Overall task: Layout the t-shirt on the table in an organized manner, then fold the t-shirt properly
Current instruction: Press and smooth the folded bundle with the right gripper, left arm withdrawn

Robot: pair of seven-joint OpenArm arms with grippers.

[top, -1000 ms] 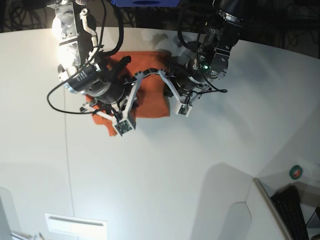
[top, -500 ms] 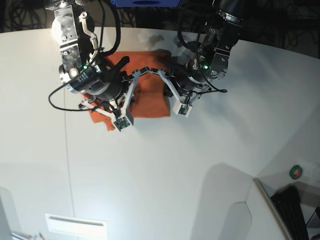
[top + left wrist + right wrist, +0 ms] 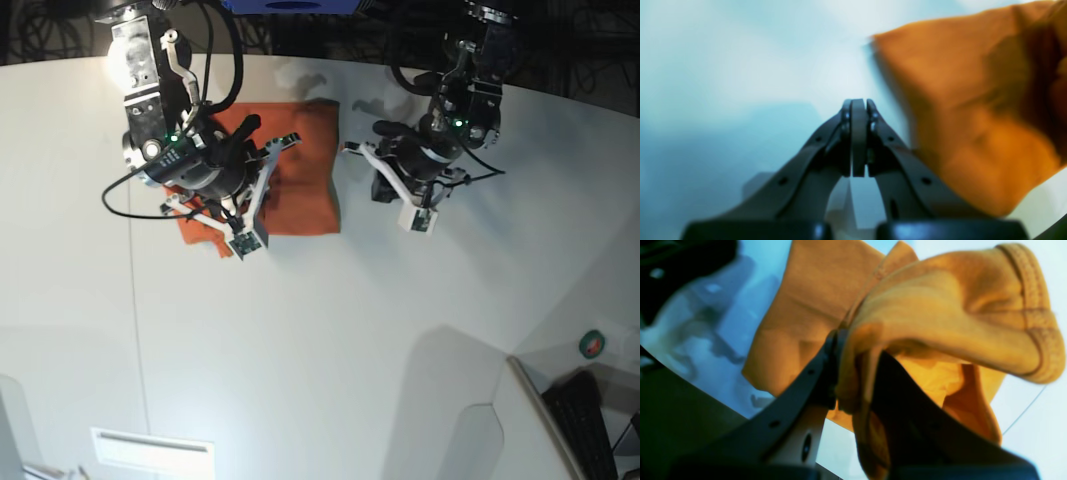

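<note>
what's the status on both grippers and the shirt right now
Left gripper shut, empty, off the cloth. Right gripper shut on a bunched fold of the t-shirt. Shirt partly folded on the table. Nothing in the way.

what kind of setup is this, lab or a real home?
Most likely a robotics lab bench: a large bare white table, loose cable bundles against a dark backdrop behind it, and a keyboard at the lower right edge. An orange t-shirt and a green roll of tape lie on it.
</note>
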